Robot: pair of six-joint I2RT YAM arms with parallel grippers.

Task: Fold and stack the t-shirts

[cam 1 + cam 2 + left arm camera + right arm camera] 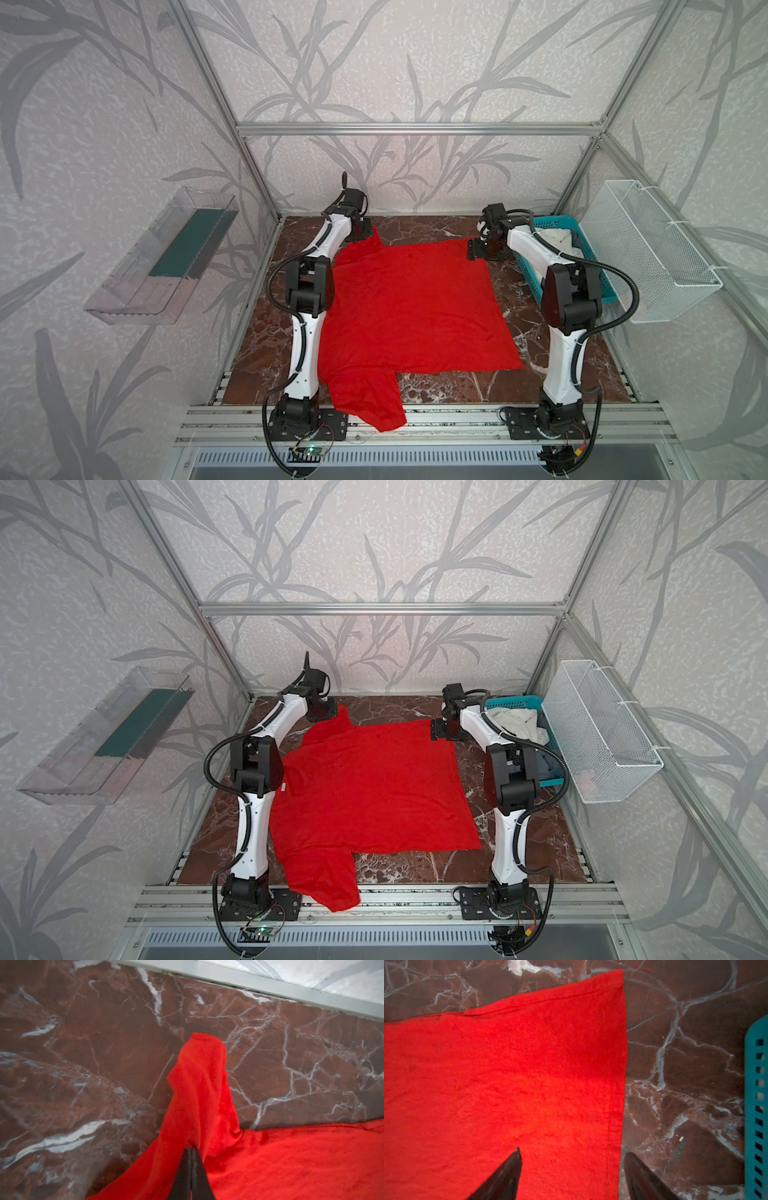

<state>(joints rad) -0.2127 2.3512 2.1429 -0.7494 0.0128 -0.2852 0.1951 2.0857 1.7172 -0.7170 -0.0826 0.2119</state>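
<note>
On your counter [457, 386] the red tee [415, 307] lies spread flat, near sleeve draped over the front edge, teal basket [511, 699] far right holds a white tee [513, 723], left tool [190, 1153] clamped on the far-left sleeve, right tool [573, 1150] gaping over the far-right corner.

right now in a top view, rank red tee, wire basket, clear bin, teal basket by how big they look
1. red tee
2. wire basket and clear bin: look alike, both nearer the camera, so tied
3. teal basket, partly hidden
</note>
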